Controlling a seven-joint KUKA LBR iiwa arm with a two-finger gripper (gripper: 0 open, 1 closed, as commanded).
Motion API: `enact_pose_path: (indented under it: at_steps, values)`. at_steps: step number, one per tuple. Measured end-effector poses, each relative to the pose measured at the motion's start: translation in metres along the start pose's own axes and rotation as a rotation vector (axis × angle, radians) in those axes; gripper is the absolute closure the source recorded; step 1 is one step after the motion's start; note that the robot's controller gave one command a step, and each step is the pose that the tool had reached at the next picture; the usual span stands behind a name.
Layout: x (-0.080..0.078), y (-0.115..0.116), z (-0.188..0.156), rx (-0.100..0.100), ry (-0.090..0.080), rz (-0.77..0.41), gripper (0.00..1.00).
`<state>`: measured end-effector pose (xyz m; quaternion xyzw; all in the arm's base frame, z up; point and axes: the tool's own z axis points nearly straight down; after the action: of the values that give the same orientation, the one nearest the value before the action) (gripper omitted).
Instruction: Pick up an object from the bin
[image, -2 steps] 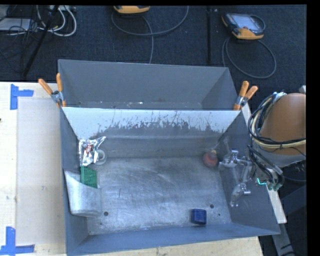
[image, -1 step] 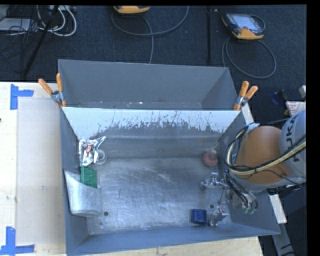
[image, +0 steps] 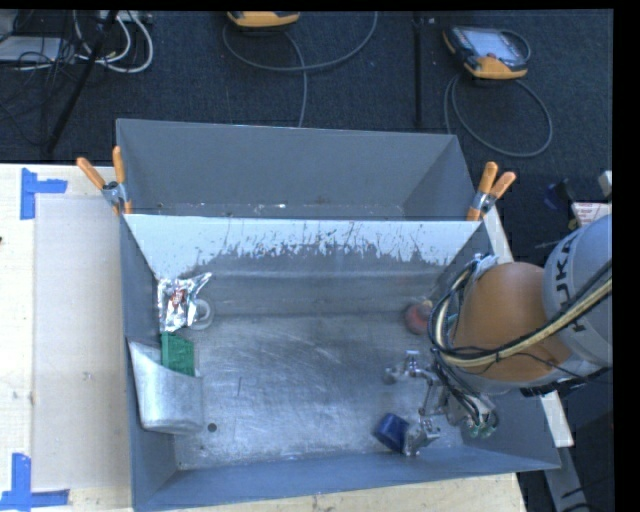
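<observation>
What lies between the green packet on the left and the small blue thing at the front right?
Nothing: the camera view shows bare bin floor between the green packet and the blue thing.

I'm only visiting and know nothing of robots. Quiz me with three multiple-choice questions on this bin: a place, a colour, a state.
1. The gripper is in the bin's: A lower right corner; B upper left corner; C middle.
2. The small block beside it is: A red; B blue; C yellow.
3. The foil wrapper at the left is: A flat; B crumpled; C rolled.
Answers: 1 A, it hangs by the view's lower right wall; 2 B, its faces show blue; 3 B, it is creased all over.
</observation>
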<state>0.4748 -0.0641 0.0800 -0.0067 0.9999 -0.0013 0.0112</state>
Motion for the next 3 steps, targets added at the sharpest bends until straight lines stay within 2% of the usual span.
enact_pose_path:
  at_steps: [1,2,3]
  values:
    - [0.006,0.0,0.003,-0.003,0.023,-0.003,1.0]
    - [0.002,0.012,-0.043,-0.003,0.019,-0.022,1.0]
    - [0.003,0.012,-0.041,-0.003,0.024,-0.024,0.0]
